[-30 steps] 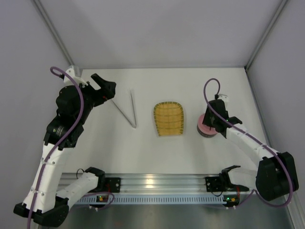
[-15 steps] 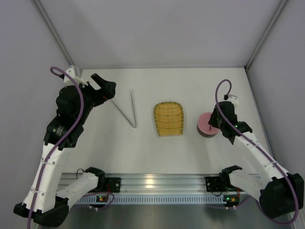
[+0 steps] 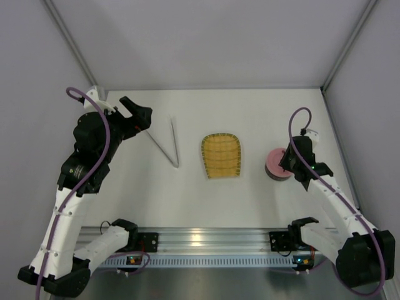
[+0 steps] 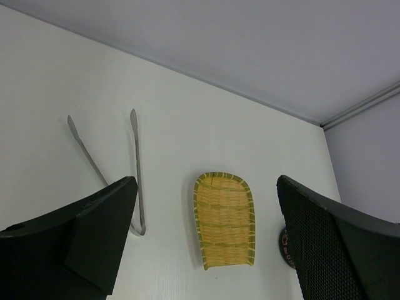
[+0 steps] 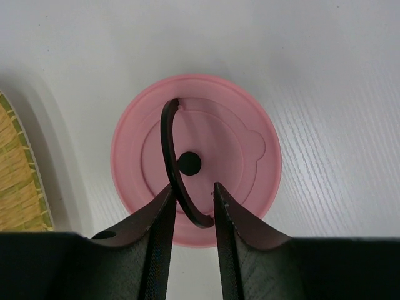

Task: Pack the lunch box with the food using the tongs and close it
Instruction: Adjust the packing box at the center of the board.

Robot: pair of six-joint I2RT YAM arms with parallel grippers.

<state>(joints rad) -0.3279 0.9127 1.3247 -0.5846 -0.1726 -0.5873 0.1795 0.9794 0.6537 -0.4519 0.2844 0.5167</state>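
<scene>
The right gripper (image 5: 192, 190) has narrowed around the black handle (image 5: 165, 140) of the lunch box (image 5: 240, 140), possibly already pinching it, but letting go and backing off with the lid left on looks next; the left gripper (image 4: 205, 187) stands wide.

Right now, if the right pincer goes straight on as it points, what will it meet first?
The black handle, between the fingers of the right pincer; just beyond it, probably the pink lid.

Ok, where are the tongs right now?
In the top view the tongs lie on the left half of the table, between the open left gripper and the yellow woven tray, with nothing holding them.
</scene>
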